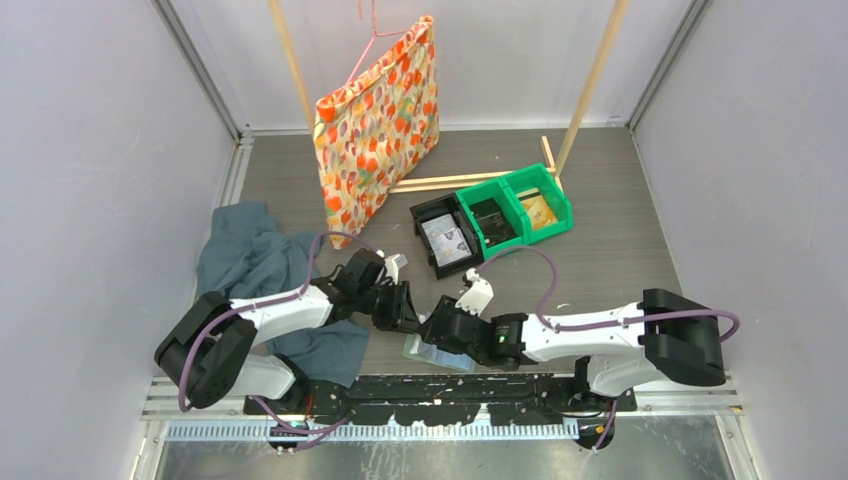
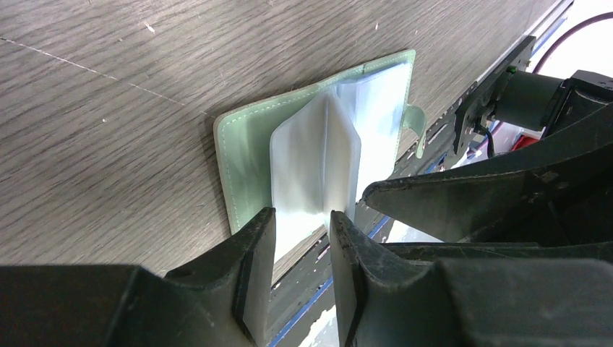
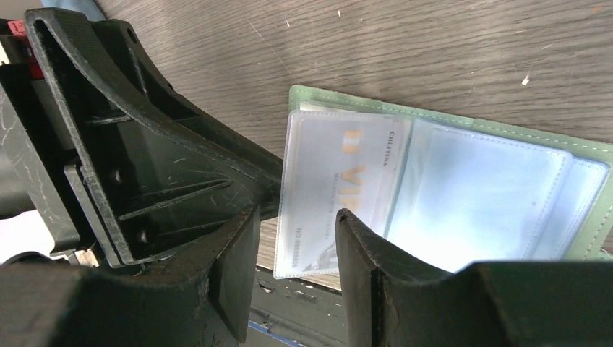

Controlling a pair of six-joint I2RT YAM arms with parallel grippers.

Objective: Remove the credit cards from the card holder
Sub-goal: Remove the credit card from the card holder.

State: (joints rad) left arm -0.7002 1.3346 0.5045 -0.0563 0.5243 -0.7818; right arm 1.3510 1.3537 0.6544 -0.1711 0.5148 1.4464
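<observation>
The grey wood-grain tabletop (image 1: 620, 260) fills the cell. A patterned bag (image 1: 380, 120) hangs at the back, a dark teal cloth (image 1: 250, 260) lies on the left, and green bins (image 1: 512, 182) sit right of centre. Both arms reach in to the middle of the near edge. There the card holder (image 2: 242, 152) lies open, cover down, hard against the base rail (image 1: 520, 385). Its clear sleeves (image 2: 318, 152) rise in a tent between the fingers of the left tool (image 2: 302, 249), which is half closed around them. Whether it actually presses them I cannot tell. The right tool (image 3: 293, 249) stands parted and holds nothing, straddling the corner of the leaf that carries a card (image 3: 329, 181) with gold lettering.

The leaves look thin and slick, so a pinch here may catch plastic and card together and drag the whole holder instead of sliding the card free. If the left hold is loose, the holder would likely lift or skate. That leaf's corner overhangs the tabletop's edge, so a freed card could drop onto the rail. The two tools sit just beside each other, and a small sideways error would knock them together.

The rail shuts off the near side and the cloth crowds the left. Bare wood lies beyond the holder toward the bins, which looks the safest way to draw the card.
</observation>
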